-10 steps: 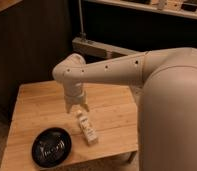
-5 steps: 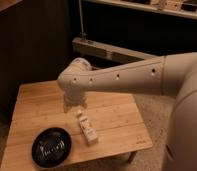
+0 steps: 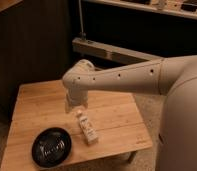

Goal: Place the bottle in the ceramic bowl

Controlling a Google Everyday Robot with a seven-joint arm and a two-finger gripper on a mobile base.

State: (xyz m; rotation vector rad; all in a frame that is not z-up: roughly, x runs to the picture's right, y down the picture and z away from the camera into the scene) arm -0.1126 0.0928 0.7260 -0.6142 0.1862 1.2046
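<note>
Beside the ceramic bowl (image 3: 52,146) lies the bottle (image 3: 87,128); hand (image 3: 75,106) apparently just above, grasp unclear.

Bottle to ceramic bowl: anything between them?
Only bare wooden table between bottle and ceramic bowl, per camera view; claw hangs near the bottle's far end.

end effector (image 3: 74,106) just by bottle (image 3: 87,129) | bottle lying near ceramic bowl (image 3: 51,146), apart

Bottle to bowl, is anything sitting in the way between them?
Nothing visible: only bare wooden table separates the bottle from the ceramic bowl. The gripper hangs just above the bottle's top end.
</note>
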